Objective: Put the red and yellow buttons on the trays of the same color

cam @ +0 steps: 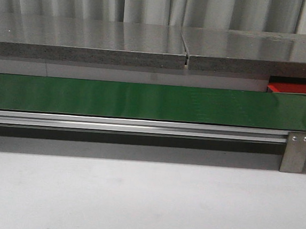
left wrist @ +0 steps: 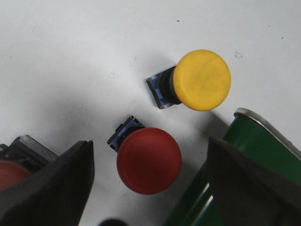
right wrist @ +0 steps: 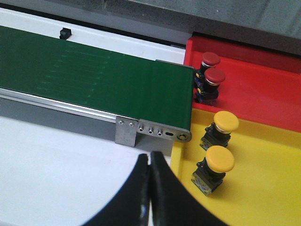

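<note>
- In the left wrist view, my left gripper (left wrist: 149,188) is wide open and holds nothing. Its two dark fingers (left wrist: 56,188) sit at the lower left and lower right of the frame.
- A red button (left wrist: 148,160) stands upright on the white table (left wrist: 70,56), right between those fingers, near the bottom middle. Its red cap faces up and its small blue base (left wrist: 123,132) shows to the upper left.
- A yellow button (left wrist: 202,80) lies in the upper right of the frame, apart from the red one. It also stands upright.
- Another red button (left wrist: 11,172) peeks in at the lower left edge, behind my finger.
- My left gripper is the near one, so I think it takes the red button.
- In the right wrist view, my right gripper (right wrist: 149,188) is closed and empty, at the bottom middle.
- The red tray (right wrist: 263,89) at the upper right has two red buttons (right wrist: 212,77) in it.
- The yellow tray (right wrist: 273,179) at the lower right has two yellow buttons (right wrist: 221,157) in it.
- The green belt (cam: 143,100) in the front view has nothing on it.
</note>
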### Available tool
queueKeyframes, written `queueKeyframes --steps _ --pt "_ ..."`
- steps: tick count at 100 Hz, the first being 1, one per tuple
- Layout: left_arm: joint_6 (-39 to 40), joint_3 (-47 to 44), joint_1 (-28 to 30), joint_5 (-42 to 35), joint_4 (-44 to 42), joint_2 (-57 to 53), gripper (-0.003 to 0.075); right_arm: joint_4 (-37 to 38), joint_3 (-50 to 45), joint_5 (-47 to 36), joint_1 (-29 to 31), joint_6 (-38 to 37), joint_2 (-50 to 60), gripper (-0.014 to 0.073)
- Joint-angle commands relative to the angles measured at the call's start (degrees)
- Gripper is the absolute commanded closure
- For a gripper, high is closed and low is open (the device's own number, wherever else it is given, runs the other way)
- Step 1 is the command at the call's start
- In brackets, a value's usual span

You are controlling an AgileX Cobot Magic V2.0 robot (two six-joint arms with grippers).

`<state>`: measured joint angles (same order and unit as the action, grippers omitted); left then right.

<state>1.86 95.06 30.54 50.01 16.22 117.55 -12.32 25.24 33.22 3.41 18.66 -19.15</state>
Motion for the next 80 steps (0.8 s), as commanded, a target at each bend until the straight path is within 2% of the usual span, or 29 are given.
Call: queueKeyframes --steps 1,36,80 --pt "0.7 2.0 0.1 -1.5 0.7 -2.4 0.0219 -0.5 1.4 -4.0 -0.1 0.5 -0.3 0.0662" --pt "0.7 2.1 0.1 -1.3 1.3 0.1 0.023 -0.5 1.4 -4.0 -0.1 0.5 -0.3 0.0662" --pt "0.5 2.1 0.1 -1.0 1.3 -0.3 0.0477 -0.5 1.4 -4.0 -0.1 0.5 -0.3 0.0662"
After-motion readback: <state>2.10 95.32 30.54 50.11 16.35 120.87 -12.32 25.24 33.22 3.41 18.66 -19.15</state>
